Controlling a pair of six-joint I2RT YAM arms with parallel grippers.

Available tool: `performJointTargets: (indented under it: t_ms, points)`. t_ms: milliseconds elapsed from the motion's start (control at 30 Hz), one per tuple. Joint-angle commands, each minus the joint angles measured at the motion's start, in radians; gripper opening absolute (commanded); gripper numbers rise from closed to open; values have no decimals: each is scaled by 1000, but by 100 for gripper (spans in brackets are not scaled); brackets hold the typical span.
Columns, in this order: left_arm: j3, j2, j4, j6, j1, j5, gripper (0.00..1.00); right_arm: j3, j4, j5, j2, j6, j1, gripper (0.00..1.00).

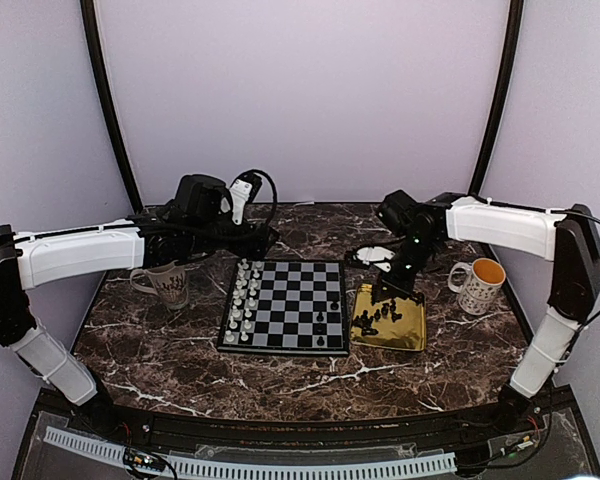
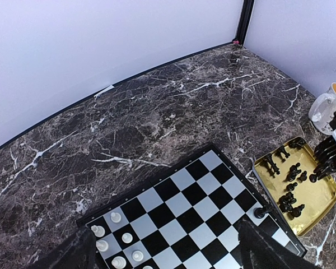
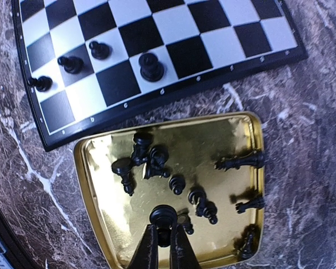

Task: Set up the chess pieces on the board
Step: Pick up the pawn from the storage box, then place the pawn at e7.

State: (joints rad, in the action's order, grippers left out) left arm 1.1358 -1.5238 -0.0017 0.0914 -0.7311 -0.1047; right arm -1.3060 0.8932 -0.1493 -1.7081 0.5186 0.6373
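The chessboard [image 1: 290,290] lies mid-table, with pale pieces [image 1: 242,300] along its left side and a few black pieces [image 3: 151,66] near its right edge. More black pieces [image 3: 148,159] lie in the gold tray [image 3: 98,190]. My right gripper [image 3: 163,234] hangs over the tray, shut on a black piece [image 3: 163,216] held just above it. In the top view it [image 1: 390,292] is at the tray's far end. My left gripper [image 2: 162,252] hovers open over the board's far left [image 2: 173,213]; only its dark fingers [image 2: 269,252] show.
A mug with dark print [image 1: 165,283] stands left of the board. A white mug with an orange inside [image 1: 480,284] stands right of the tray [image 1: 392,320]. The marble tabletop [image 1: 300,375] ends at a dark front rim.
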Motion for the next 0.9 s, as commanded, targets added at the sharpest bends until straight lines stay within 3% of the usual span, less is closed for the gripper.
performJointTargets:
  t_ms: [0, 233, 600, 867]
  points:
    - [10, 5, -7, 17, -2, 0, 91, -124, 16, 0, -19, 0, 28, 5]
    - [5, 35, -7, 4, -3, -83, 91, -329, 23, 86, -176, -25, 86, 5]
    - [-38, 107, 51, -6, -3, -144, 91, -604, 124, 33, -441, -4, 164, 6]
    - [-51, 141, 69, -19, -3, -163, 91, -684, 187, 16, -545, 8, 189, 6]
